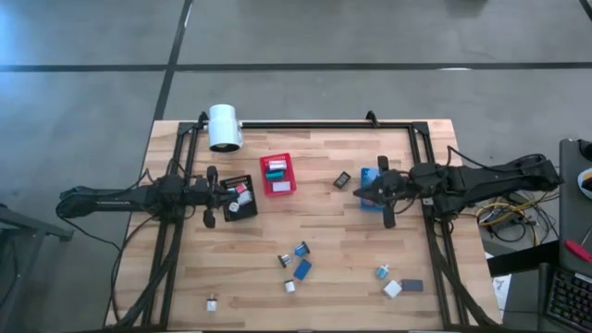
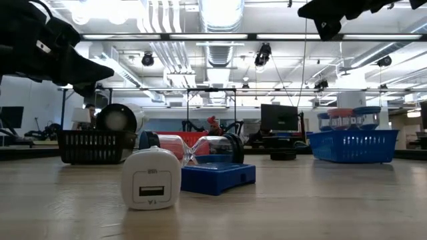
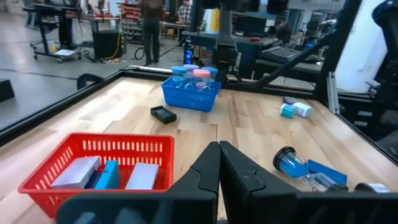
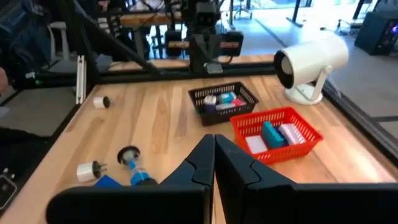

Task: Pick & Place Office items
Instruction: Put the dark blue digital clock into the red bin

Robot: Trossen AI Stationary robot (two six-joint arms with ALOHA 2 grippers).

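Small office items lie scattered on the wooden table's near half: a blue and white cluster (image 1: 298, 259), a white piece (image 1: 211, 302) and several more at the near right (image 1: 396, 285). A black piece (image 1: 342, 180) lies between the red bin (image 1: 277, 174) and the blue bin (image 1: 370, 174). In the low view a white charger block (image 2: 151, 179) and a blue block (image 2: 217, 177) lie close by. My left gripper (image 1: 223, 195) (image 3: 219, 155) is shut and empty beside the black bin (image 1: 240, 198). My right gripper (image 1: 359, 191) (image 4: 214, 148) is shut and empty, raised by the blue bin.
A big white cylinder (image 1: 224, 127) stands at the far left of the table. The red bin (image 4: 277, 134) and black bin (image 4: 224, 99) hold a few items. Black frame rails (image 1: 430, 231) run along both sides. Bare wood (image 1: 305, 217) lies in the middle.
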